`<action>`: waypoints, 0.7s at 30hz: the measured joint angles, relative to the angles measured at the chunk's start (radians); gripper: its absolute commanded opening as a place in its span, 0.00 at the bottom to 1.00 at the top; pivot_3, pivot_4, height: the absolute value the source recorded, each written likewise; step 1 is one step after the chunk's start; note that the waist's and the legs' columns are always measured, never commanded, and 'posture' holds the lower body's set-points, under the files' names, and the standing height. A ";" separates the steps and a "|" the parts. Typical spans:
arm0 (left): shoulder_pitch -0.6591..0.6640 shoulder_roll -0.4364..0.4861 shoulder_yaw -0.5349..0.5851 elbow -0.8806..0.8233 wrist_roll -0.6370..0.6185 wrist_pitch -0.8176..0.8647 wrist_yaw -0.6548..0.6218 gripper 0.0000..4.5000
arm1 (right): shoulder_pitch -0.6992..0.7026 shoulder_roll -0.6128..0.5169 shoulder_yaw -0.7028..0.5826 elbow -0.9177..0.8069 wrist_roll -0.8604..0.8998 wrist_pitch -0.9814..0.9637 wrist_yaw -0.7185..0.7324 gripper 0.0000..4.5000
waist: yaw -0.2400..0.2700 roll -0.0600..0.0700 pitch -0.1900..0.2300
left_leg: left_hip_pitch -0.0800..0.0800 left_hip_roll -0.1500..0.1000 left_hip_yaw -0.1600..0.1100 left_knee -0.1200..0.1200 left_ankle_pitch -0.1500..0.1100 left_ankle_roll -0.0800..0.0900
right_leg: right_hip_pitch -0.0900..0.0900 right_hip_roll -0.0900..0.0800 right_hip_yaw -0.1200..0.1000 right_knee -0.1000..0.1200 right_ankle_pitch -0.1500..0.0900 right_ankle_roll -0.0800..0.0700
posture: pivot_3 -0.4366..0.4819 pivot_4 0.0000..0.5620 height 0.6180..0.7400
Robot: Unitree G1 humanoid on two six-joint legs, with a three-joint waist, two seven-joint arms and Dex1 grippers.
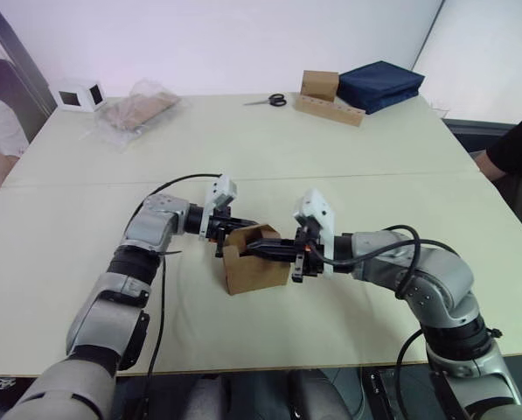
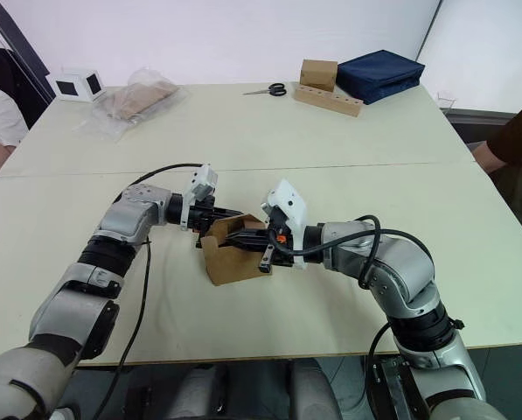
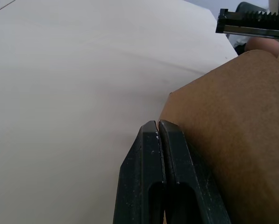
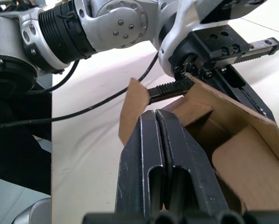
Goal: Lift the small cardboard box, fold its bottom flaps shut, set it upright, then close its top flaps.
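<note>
A small brown box [image 1: 254, 260] sits at table [image 1: 330, 157] centre, flaps open. The left gripper [image 1: 226, 224], at its 10 o'clock, and the right gripper [image 2: 254, 244], at 3 o'clock reaching inside, are both clenched empty. It looks light and crushable; best held by its walls.

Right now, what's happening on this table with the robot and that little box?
The robot is working on the small cardboard box, which stands on the table between its arms with its top flaps open. The left pincer, fingers shut, presses against the box's outer side. The right pincer, also shut, reaches in over the open top among the flaps. None of the top flaps is folded down yet.
</note>
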 measured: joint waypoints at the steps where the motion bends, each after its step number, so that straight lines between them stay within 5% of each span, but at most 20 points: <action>1: 0.000 0.000 0.000 0.000 0.000 0.000 0.000 0.01 | 0.000 -0.006 0.007 0.000 -0.007 0.000 0.000 0.00 | 0.000 0.000 0.000 | 0.000 0.000 0.000 0.000 0.000 0.000 | 0.000 0.000 0.000 0.000 0.000 0.000 | 0.48 0.27 1.00; 21: 0.005 0.005 0.001 -0.010 0.017 -0.001 0.018 0.01 | 0.033 -0.044 0.147 0.051 -0.224 -0.180 0.051 0.00 | 0.000 0.000 0.000 | 0.000 0.000 0.000 0.000 0.000 0.000 | 0.000 0.000 0.000 0.000 0.000 0.000 | 0.48 0.27 1.00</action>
